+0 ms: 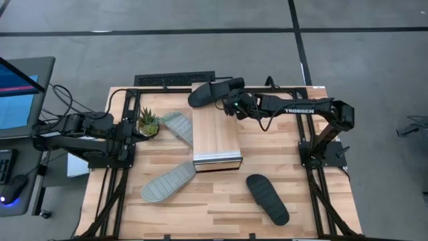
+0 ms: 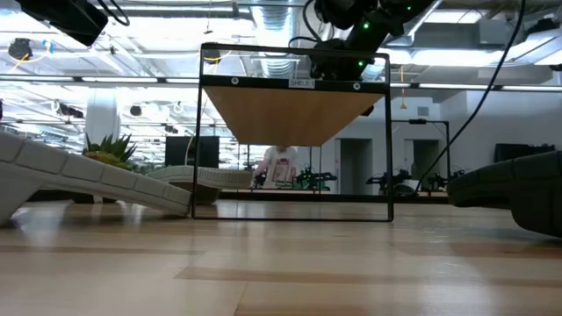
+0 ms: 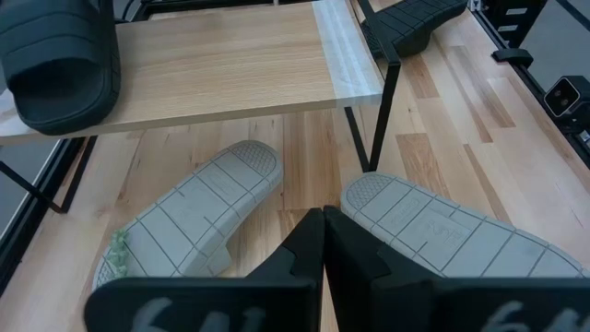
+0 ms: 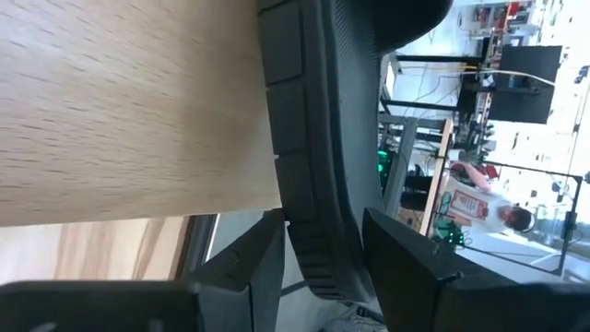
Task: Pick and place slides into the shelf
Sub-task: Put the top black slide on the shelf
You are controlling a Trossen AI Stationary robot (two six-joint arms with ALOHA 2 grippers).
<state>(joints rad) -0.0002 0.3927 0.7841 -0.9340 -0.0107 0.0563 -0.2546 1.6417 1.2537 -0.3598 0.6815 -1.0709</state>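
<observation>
The shelf [image 1: 215, 130] is a light-wood top with a silvery front edge on thin black legs, in the middle of the table. One black slide [image 1: 208, 92] lies across the shelf's far end, sole down, and my right gripper [image 1: 232, 105] is part open around it from the right. The other black slide [image 1: 267, 199] lies flat on the table at the near right. Two grey-green slides lie sole up, one [image 1: 178, 126] beside the shelf's left side and one [image 1: 167, 182] nearer the front. My left gripper [image 3: 323, 235] hangs shut at the table's left, above these two. My right gripper straddles the black slide's sole near one end [image 4: 318, 221], which sticks out past the shelf's edge. One finger [image 4: 253, 267] is by the treaded underside, the other [image 4: 401, 258] by the upper side. The fingers slant down from the table's right. The slide's remaining length lies over the shelf top [image 4: 120, 101].
A small potted plant [image 1: 148, 122] stands at the left, close to my left gripper. Black frame rails run along the table's left and right edges. A keyboard [image 1: 175, 79] lies beyond the far edge. Bare tabletop lies in front of the shelf.
</observation>
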